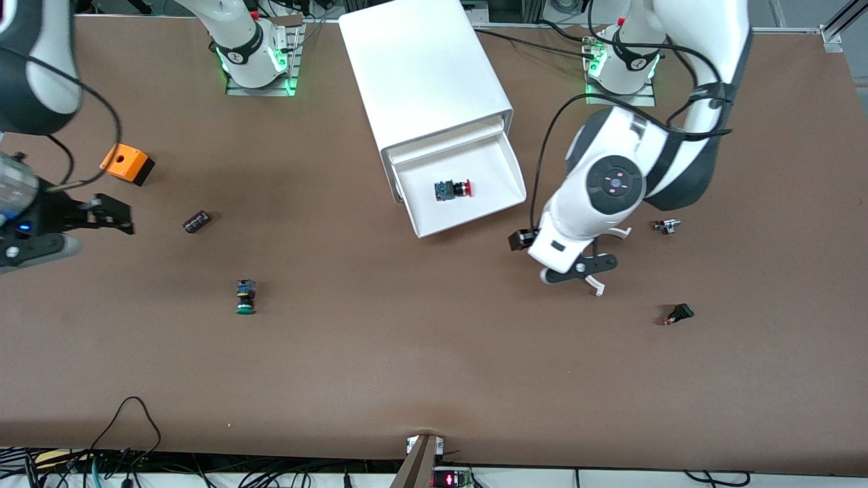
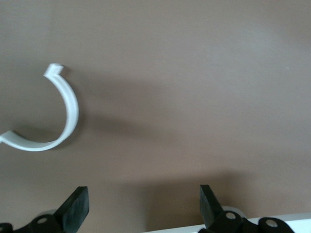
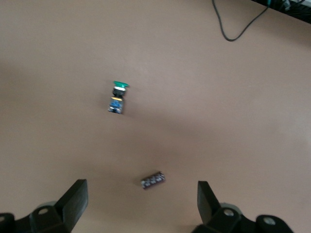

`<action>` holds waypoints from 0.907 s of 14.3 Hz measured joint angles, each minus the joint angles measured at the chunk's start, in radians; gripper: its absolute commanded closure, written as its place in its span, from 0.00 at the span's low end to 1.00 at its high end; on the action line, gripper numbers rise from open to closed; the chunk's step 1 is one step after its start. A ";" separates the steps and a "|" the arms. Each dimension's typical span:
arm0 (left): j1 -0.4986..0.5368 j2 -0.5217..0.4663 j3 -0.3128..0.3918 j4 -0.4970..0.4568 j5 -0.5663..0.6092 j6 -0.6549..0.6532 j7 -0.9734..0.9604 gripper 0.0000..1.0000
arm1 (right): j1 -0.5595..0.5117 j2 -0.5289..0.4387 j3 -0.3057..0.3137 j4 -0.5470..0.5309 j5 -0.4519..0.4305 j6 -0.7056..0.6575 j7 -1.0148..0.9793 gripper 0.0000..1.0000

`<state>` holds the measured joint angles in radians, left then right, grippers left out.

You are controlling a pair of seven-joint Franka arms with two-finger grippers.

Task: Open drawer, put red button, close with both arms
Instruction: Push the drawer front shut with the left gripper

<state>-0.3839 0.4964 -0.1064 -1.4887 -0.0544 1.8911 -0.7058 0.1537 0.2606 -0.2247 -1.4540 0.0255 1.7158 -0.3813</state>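
Observation:
The top drawer of the white cabinet is pulled out toward the front camera. The red button lies on its side on the drawer floor, with its red cap toward the left arm's end. My left gripper is open and empty, well above the table beside the drawer's front corner; in the left wrist view only bare table lies between its fingers. My right gripper is open and empty at the right arm's end of the table; it also shows in the right wrist view.
A white curved clip lies under the left gripper. A green-capped button and a small dark cylinder lie toward the right arm's end. An orange box, a metal part and a black switch also lie on the table.

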 measured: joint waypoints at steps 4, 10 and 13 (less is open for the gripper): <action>-0.043 0.052 0.000 0.000 0.000 0.094 -0.033 0.00 | -0.107 -0.058 0.112 -0.057 0.000 -0.001 -0.020 0.00; -0.099 0.111 0.000 0.001 0.000 0.187 -0.127 0.00 | -0.132 -0.090 0.139 -0.068 0.000 -0.002 -0.021 0.00; -0.118 0.124 0.000 0.001 0.000 0.190 -0.149 0.00 | -0.140 -0.090 0.138 -0.067 0.000 -0.017 -0.021 0.00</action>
<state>-0.5019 0.6204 -0.1067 -1.4874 -0.0543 2.0811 -0.8549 0.0135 0.1703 -0.0864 -1.5206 0.0256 1.6991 -0.4027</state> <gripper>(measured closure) 0.000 0.000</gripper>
